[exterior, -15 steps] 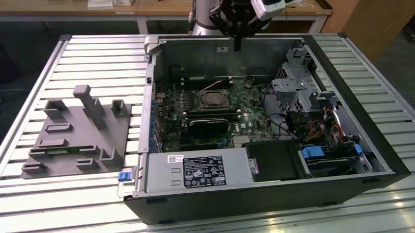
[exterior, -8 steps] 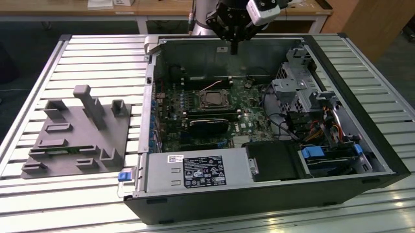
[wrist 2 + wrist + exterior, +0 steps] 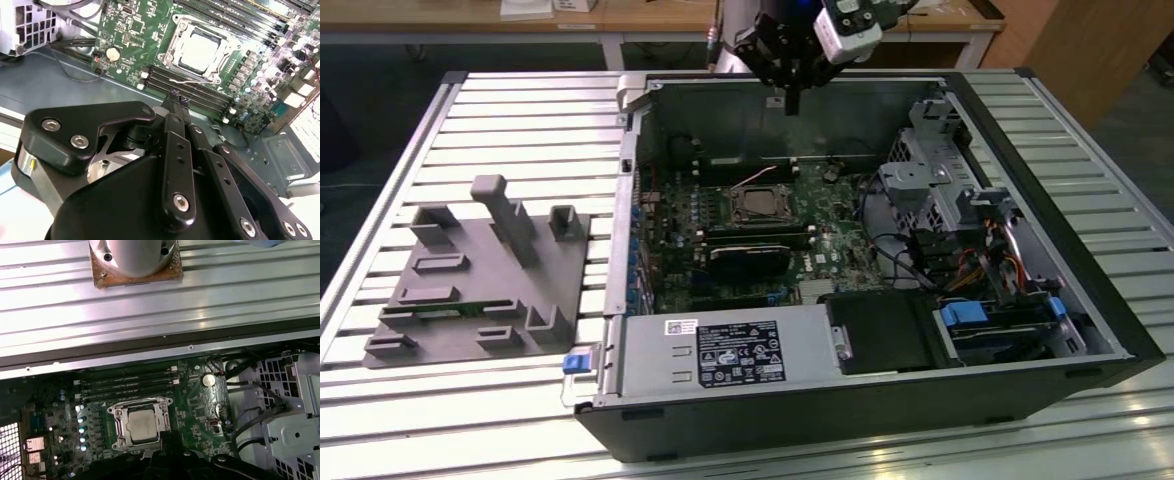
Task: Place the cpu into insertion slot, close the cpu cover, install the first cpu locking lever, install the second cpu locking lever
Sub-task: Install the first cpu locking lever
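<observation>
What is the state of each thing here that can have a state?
cpu: seated in the insertion slot.
cpu cover: lowered flat around the cpu.
claw: shut, holding nothing, above the board.
computer case: lying flat, side open.

a workshop-like lab: slatted aluminium table, opened computer case, wooden workbench behind

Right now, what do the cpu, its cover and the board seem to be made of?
The cpu: top looks like dull silver-grey metal, matte with an even, soft sheen. The cover: probably thin stamped metal, brighter silver, glinting along its edges. The board: green, slightly glossy laminate, likely coated fibreglass, though the look leaves that open.
</observation>
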